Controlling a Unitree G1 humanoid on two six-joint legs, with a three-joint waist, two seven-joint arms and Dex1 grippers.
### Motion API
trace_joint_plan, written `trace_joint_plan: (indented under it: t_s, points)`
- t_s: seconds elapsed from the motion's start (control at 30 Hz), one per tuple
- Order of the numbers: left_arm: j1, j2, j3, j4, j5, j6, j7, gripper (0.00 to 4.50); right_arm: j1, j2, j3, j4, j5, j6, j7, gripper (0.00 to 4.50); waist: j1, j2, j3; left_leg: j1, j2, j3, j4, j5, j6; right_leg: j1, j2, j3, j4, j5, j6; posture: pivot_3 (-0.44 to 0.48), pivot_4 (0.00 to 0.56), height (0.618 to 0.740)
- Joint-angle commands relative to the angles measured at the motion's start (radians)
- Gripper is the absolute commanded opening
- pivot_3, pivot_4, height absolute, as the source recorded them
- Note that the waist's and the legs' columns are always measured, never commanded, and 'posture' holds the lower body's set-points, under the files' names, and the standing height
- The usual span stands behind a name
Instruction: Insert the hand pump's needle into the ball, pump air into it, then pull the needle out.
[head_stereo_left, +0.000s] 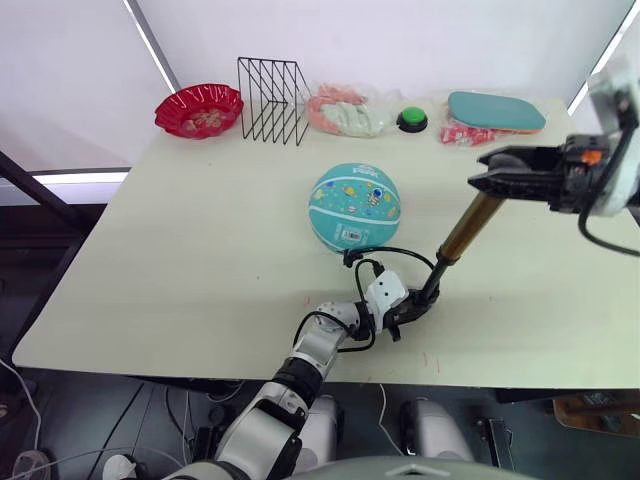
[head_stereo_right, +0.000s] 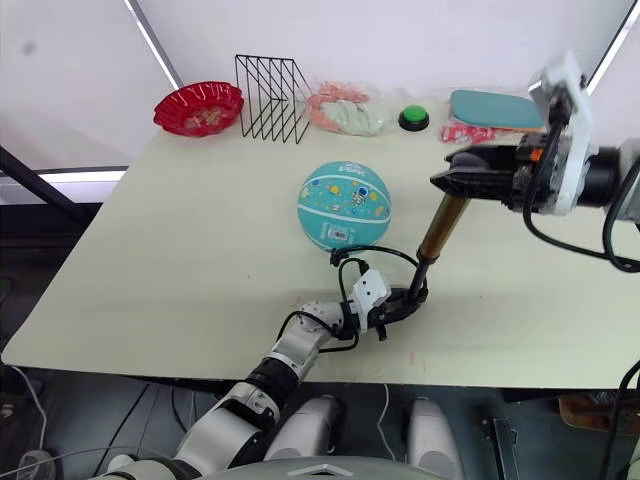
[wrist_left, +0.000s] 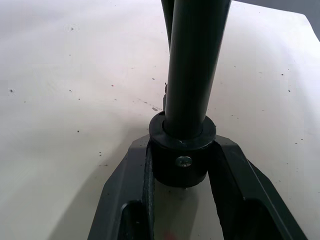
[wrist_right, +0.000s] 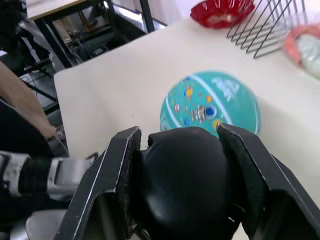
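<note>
The teal ball (head_stereo_left: 354, 205) rests mid-table, its white barcode label facing me. The hand pump (head_stereo_left: 470, 225) stands tilted to its right, a gold cylinder with its black base cap (wrist_left: 180, 160) on the table. My left gripper (head_stereo_left: 405, 308) is shut on that base cap. At the pump's top, my right gripper (head_stereo_left: 490, 170) is shut on the black handle (wrist_right: 182, 185). The thin black hose (head_stereo_left: 385, 255) loops from the base to the ball's near side below the label. The needle is too small to make out there.
Along the far edge stand a red bowl (head_stereo_left: 198, 108), a black wire rack (head_stereo_left: 272, 100), a bag of pink and green items (head_stereo_left: 345, 110), a green button (head_stereo_left: 411, 120) and a teal paddle case (head_stereo_left: 495, 110). The table's front edge (head_stereo_left: 300, 378) runs just behind my left wrist.
</note>
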Motion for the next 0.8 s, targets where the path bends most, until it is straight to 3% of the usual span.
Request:
trace_joint_plan:
  t_s: [0.03,0.3,0.4,0.53,0.8]
  points:
    - [0.037,0.02,0.005,0.102,0.017,0.042,0.012,1.03,-0.077,-0.055,-0.073,0.009,0.038,-0.014,0.017,1.94,0.0,-0.001,0.002,-0.003,0.0,0.0,0.0,0.0,0.0,-0.003,0.0,0.0,0.0,0.001,0.0,0.0,0.15,0.74]
    - [0.038,0.025,0.005,0.098,0.014,0.042,0.008,1.03,0.129,-0.041,0.049,-0.068,-0.095,-0.116,0.055,1.94,-0.003,-0.002,0.001,-0.008,0.0,0.0,0.005,0.0,0.001,-0.007,0.0,0.0,0.001,0.002,0.001,0.0,0.15,0.74]
    - [0.052,0.035,0.006,0.077,0.015,0.05,0.008,1.03,0.268,0.015,0.163,-0.073,-0.19,-0.199,0.064,1.94,-0.013,-0.007,-0.003,0.002,0.0,0.002,0.003,0.0,0.001,0.002,0.001,0.001,0.002,0.001,0.001,0.0,0.15,0.74]
    - [0.06,0.042,0.01,0.059,0.015,0.062,0.011,1.03,0.34,0.055,0.246,-0.066,-0.272,-0.27,0.085,1.94,-0.033,-0.006,-0.007,0.019,0.005,0.003,-0.001,-0.001,0.002,0.016,0.004,0.001,0.0,-0.003,0.007,0.0,0.15,0.74]
    - [0.066,0.051,0.016,0.032,0.012,0.08,0.015,1.03,0.488,0.223,0.503,0.058,-0.504,-0.437,0.098,1.94,-0.033,-0.012,-0.027,0.024,0.01,0.002,-0.004,-0.001,0.002,0.018,0.01,0.002,0.0,-0.003,0.006,0.0,0.15,0.74]
